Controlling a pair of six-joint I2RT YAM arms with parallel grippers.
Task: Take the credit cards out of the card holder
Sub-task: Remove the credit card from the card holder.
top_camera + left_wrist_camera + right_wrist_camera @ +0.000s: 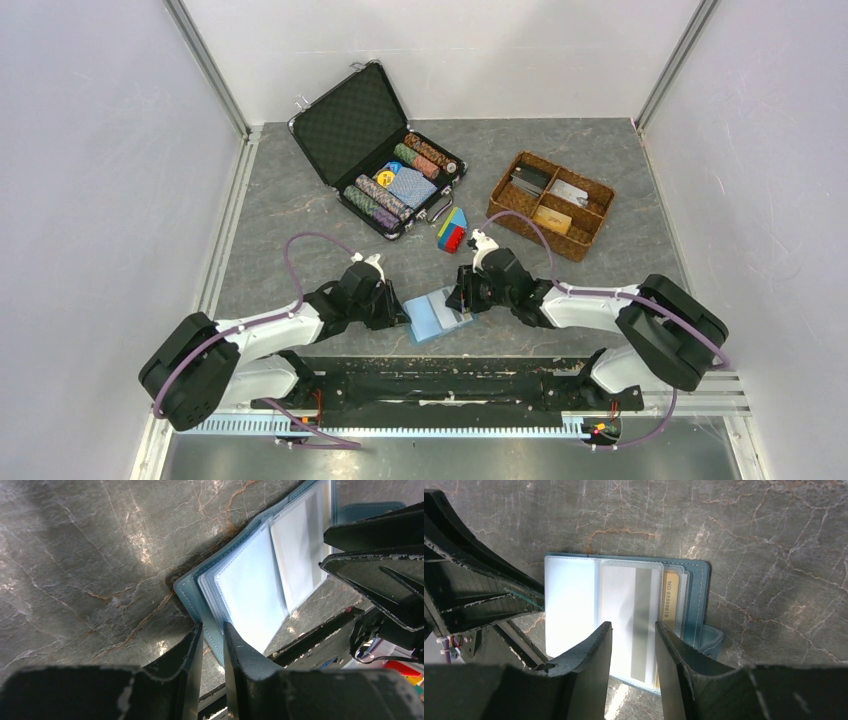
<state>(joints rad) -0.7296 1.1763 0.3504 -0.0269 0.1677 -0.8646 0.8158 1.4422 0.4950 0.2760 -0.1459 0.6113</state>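
Note:
The light-blue card holder (pixel 437 315) lies open on the grey table between my two grippers. My left gripper (pixel 398 312) is shut on the left edge of its cover (pixel 212 635), low on the table; the clear sleeves (pixel 250 585) spread out beyond the fingers. My right gripper (pixel 462 303) is open just above the right page (pixel 633 630). A greyish credit card (pixel 629 595) with a dark stripe sits in the top sleeve between its fingers. An orange-yellow credit card (pixel 670 597) shows as a strip in the sleeve behind it, against the blue cover (pixel 701 595).
An open black chip case (pixel 380 150) stands at the back centre. A brown wicker tray (pixel 550 205) with cards is at the back right. Coloured toy blocks (pixel 451 232) lie just behind the right gripper. A black rail (pixel 450 385) runs along the near table edge.

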